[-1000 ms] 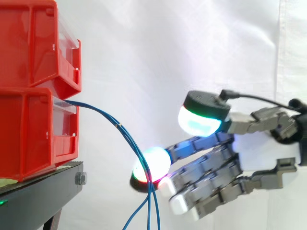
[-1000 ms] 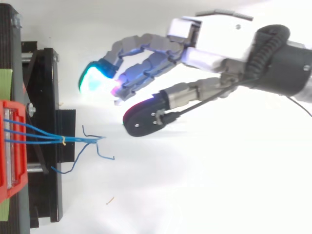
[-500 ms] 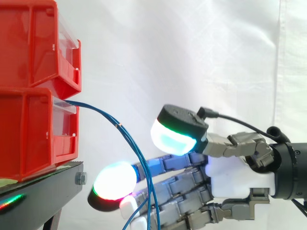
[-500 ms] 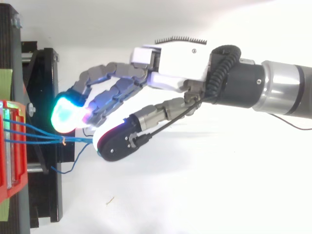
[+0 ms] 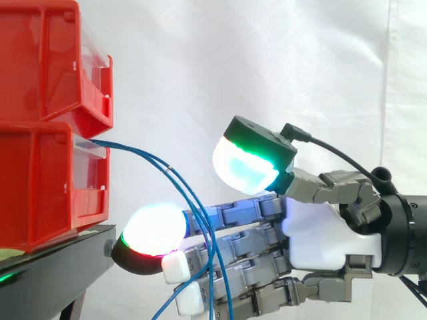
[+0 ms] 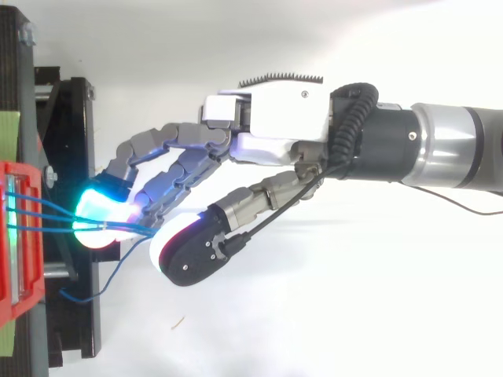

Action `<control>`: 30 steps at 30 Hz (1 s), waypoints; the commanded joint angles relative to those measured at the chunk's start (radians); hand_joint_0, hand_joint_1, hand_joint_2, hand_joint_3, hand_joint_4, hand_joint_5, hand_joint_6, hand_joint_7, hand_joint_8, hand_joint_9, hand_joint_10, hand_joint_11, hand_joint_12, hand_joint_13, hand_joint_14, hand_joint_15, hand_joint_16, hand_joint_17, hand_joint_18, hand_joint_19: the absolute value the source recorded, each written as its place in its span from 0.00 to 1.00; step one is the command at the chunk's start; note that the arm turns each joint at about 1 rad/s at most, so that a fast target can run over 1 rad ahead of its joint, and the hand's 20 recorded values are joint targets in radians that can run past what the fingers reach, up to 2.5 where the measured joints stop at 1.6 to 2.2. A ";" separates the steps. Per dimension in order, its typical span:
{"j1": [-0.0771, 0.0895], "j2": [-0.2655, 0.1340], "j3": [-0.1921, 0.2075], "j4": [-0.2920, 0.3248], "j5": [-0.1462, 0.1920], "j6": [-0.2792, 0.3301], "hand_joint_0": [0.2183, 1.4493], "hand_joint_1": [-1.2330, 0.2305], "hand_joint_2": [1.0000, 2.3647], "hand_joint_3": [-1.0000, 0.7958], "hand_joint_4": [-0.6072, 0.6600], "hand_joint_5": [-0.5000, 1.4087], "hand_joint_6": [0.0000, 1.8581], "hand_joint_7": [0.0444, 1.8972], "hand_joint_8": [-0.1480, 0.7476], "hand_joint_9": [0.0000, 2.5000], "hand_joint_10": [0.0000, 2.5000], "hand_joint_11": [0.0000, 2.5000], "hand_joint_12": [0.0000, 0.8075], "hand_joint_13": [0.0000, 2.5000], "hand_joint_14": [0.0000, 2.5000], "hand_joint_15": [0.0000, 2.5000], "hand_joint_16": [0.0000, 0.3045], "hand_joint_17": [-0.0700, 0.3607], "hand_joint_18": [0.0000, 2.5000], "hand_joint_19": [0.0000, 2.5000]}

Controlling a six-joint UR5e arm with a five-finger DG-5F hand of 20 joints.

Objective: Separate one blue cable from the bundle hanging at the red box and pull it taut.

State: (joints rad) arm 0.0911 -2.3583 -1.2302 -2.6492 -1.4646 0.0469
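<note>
- the hand [image 5: 327, 227] comes in from the right in the side view, with its fingers [image 5: 233, 213] stretched out nearly straight toward the bins and only a little bent
- the thumb [image 5: 243, 167] sticks up well above the fingers, glowing cyan-white with a green rim, so the hand is spread and not pinching anything
- the blue cables [image 5: 180, 183] come out of the front of the lower red bin [image 5: 40, 180], arc down to the right and hang across the front of the fingers, then run off the bottom edge
- there's a tiny pale band [image 5: 169, 169] around the cables a bit out from the bin
- the foremost fingertip [image 5: 155, 230] glows white with a green and red rim and sits near the edge of the black stand [image 5: 53, 267], below the cable arc
- from the top view the hand [image 6: 275, 118] reaches left, and the cables [image 6: 39, 212] run from the red bin straight into the cyan-green glow of that fingertip [image 6: 98, 216], touching it or very close, can't tell which
- the thumb is just on the other side of the cables there, so the bundle sits between thumb and fingers
- one loose cable end [image 6: 78, 294] droops away over the stand
- the upper red bin [image 5: 47, 60] is stacked on the lower one, with the white curtain [image 5: 267, 67] behind
</note>
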 commanded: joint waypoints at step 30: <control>-0.007 0.001 0.000 0.060 -0.065 0.044 0.32 0.37 0.00 0.33 0.65 0.19 0.27 0.53 0.47 0.34 0.00 0.18 0.34 0.32 0.01 0.13 0.08 0.30 0.26 0.11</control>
State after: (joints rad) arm 0.0873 -2.3582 -1.2302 -2.5907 -1.5294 0.0895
